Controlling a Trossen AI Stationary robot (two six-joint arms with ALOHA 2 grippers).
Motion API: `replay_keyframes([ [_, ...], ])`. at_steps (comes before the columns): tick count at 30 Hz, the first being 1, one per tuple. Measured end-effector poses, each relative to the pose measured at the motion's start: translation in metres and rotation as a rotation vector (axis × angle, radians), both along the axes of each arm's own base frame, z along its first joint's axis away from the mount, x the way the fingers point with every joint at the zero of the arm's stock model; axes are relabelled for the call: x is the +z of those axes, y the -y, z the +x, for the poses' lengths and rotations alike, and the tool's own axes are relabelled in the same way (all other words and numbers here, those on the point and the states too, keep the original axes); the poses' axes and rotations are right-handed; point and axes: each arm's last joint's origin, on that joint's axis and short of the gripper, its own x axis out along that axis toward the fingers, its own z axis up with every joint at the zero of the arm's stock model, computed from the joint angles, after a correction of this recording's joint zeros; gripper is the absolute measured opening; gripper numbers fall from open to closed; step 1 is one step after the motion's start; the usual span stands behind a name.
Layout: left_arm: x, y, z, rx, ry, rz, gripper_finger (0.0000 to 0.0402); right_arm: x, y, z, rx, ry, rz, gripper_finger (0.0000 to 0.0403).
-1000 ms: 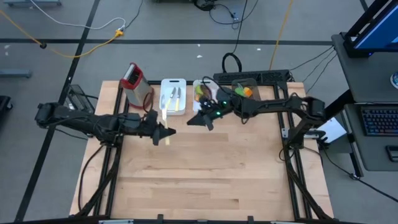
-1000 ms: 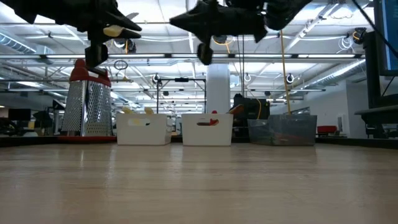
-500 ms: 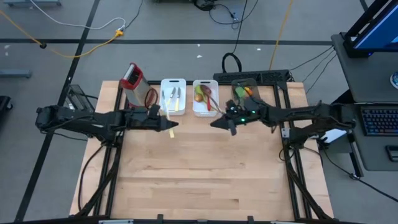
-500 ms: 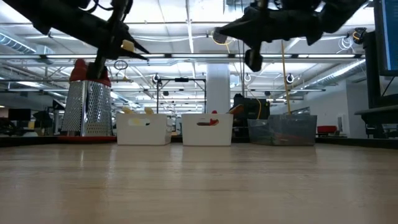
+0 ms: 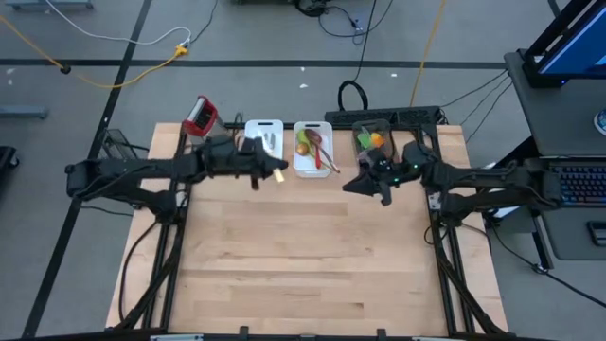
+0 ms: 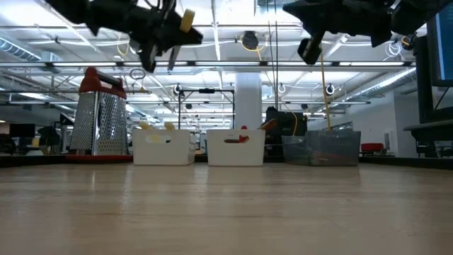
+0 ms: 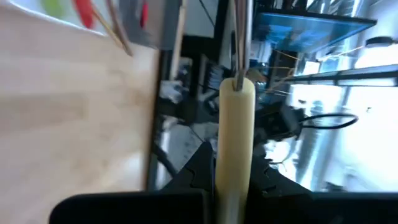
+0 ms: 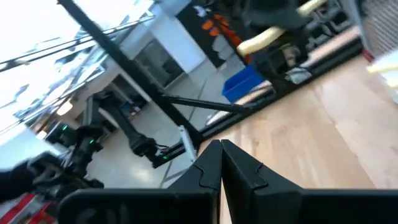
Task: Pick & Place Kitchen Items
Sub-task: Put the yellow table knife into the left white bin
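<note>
Bench (image 5: 303,256): pale wood top on a dark frame; the near and middle area carries nothing, all items stand along the far edge.
Left arm: reaches in from the left, raised above the bench, its end over the far edge by the left white tray.
Right arm: reaches in from the right, raised, its end just near of the clear bin.
Box grater (image 6: 102,113): metal with a red top, upright at the far left corner.
Left white tray (image 5: 264,142): far edge, right of the grater; cream-handled knives lie in it.
Second white tray (image 5: 312,149): just right of the first; holds green, red and orange utensils.
Clear bin (image 5: 374,134): right of the trays, with green and orange items inside.
Left gripper (image 5: 258,170): jaws clamped on the cream-handled knife (image 7: 235,143); the handle juts out toward the right, the blade beyond it in the wrist view, held in the air above the trays.
Right gripper (image 5: 365,185): jaws pressed together, holding nothing.
</note>
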Motion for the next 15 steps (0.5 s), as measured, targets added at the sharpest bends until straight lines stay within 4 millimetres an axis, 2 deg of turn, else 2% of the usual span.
replay_keyframes([
  [3,0.017,-0.016,0.010,-0.036,0.044,-0.091,0.0023,0.005,0.000,-0.005,0.041,0.029,-0.020,0.0000],
  [6,0.024,-0.031,0.018,-0.081,0.034,-0.225,0.0023,0.009,-0.001,-0.009,0.081,0.052,-0.040,0.0000],
  [10,0.019,-0.047,0.025,-0.143,-0.031,-0.395,0.0023,0.013,-0.003,-0.014,0.113,0.080,-0.070,0.0000],
  [15,0.010,-0.063,0.023,-0.165,-0.068,-0.569,0.0023,0.017,-0.004,-0.018,0.128,0.104,-0.088,0.0000],
])
